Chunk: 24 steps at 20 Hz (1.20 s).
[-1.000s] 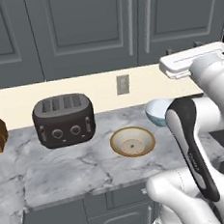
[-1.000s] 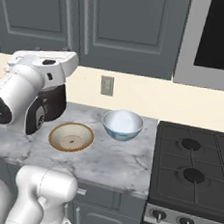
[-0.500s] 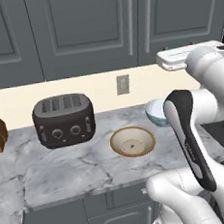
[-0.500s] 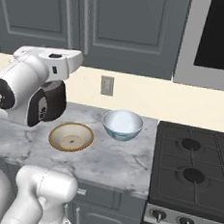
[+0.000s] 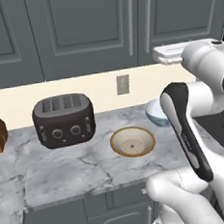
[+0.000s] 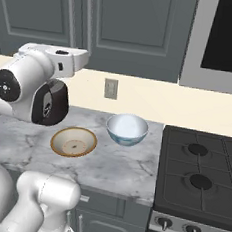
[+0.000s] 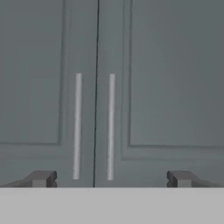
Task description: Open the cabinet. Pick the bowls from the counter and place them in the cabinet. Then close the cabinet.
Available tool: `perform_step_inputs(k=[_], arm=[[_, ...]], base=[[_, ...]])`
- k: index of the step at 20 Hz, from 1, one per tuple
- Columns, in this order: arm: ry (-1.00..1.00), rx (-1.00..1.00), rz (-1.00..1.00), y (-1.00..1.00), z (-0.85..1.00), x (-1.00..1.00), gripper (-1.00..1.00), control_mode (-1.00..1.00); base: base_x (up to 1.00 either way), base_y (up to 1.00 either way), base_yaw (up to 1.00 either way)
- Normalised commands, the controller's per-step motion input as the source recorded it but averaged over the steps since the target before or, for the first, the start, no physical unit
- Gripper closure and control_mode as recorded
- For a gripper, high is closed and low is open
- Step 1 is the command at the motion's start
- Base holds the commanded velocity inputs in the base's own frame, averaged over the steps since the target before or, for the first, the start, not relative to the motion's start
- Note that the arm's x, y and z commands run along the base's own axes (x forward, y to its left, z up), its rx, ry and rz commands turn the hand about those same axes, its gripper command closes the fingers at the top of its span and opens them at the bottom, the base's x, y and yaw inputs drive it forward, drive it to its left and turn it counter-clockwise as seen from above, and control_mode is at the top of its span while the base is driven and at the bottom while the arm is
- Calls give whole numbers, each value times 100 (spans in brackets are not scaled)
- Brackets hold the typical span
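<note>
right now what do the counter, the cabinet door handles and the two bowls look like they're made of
The white-and-grey veined slab counter looks like polished marble, judging by its veining. The long vertical silver bar handles on the dark grey double-door cabinet look like brushed metal, though painted is possible. The shallow cream bowl with tan-brown rim and the deeper white bowl look like glazed ceramic; the rendering leaves that open.

You're in a home kitchen: dark grey cabinet [image 5: 91, 28] doors above a marble counter [image 5: 66, 171], a black toaster [image 5: 64, 119] near its back edge, 2 bowls [image 6: 75, 141], and a gas stove [image 6: 200, 179] abutting the counter's right edge.
</note>
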Motion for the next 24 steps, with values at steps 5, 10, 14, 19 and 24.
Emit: perform_step_inputs(k=[5, 10, 14, 19, 24], arm=[[0, 0, 0, 0, -3, 35, -100, -100], [2, 0, 2, 0, 0, 42, -100, -100], [3, 0, 2, 0, 0, 39, -100, -100], [4, 0, 2, 0, 0, 36, -100, -100], [3, 0, 1, 0, 0, 36, -100, -100]], base=[[0, 0, 0], [0, 0, 0], [0, 0, 0], [0, 0, 0], [0, 0, 0]])
